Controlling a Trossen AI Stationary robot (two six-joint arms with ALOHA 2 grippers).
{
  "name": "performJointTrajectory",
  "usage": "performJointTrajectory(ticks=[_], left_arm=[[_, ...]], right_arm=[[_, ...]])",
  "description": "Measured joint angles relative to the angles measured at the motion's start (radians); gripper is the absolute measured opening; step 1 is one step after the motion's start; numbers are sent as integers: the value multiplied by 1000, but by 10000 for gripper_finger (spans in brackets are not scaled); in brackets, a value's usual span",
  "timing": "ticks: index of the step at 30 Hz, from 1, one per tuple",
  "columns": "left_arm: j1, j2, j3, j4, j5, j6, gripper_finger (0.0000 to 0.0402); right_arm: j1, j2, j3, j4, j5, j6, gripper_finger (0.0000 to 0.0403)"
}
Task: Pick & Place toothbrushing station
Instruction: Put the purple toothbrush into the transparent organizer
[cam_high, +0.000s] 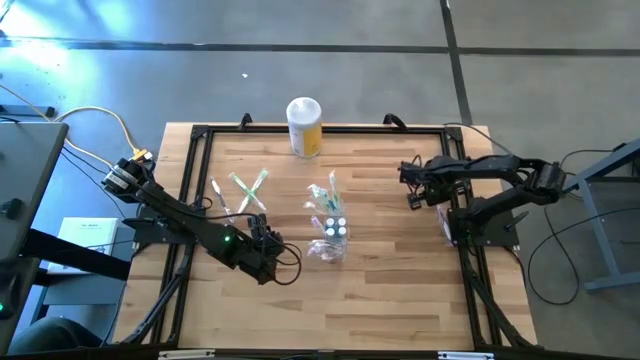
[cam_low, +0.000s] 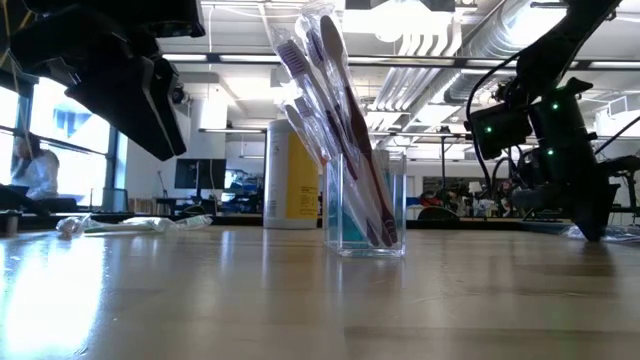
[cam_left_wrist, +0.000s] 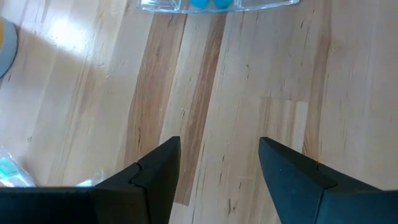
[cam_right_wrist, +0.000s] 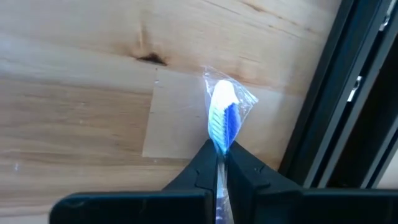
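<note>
Right wrist view: right gripper (cam_right_wrist: 221, 155) clenched on wrapped blue-and-white toothbrush (cam_right_wrist: 222, 121) near worktop's (cam_high: 400, 300) right edge; left gripper (cam_left_wrist: 219, 155) released, empty, beside small clear plastic cup (cam_high: 330, 240) mid-worktop.

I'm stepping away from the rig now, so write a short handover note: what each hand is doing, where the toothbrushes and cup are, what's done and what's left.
Right hand: shut on a wrapped blue-and-white toothbrush, at the table's right edge.
Left hand: open, empty, above bare wood left of the small clear plastic cup.
Done: several wrapped toothbrushes stand in the cup, mid-table.
Left: the held brush goes in the cup; a few loose wrapped toothbrushes lie on the table's left side.
The white-lidded yellow canister stands at the far edge.
</note>
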Motion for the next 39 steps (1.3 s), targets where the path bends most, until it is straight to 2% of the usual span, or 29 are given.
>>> performJointTrajectory(ticks=[6,14,18,23,29,35,39], left_arm=[[0,0,0,3,-5,0,209],[0,0,0,10,-6,-1,209],[0,0,0,9,6,-10,209],[0,17,0,1,6,-10,209],[0,38,0,0,11,-2,209],[0,37,0,11,10,9,209],[0,37,0,22,10,16,209]], right_arm=[[42,-2,39,-28,28,4,7],[151,-8,191,-78,94,3,5],[238,-8,262,-105,133,22,5],[404,-8,341,-113,201,73,5],[663,-9,421,-121,357,156,5],[906,-43,427,-40,622,153,5],[1002,-82,427,121,713,6,5]])
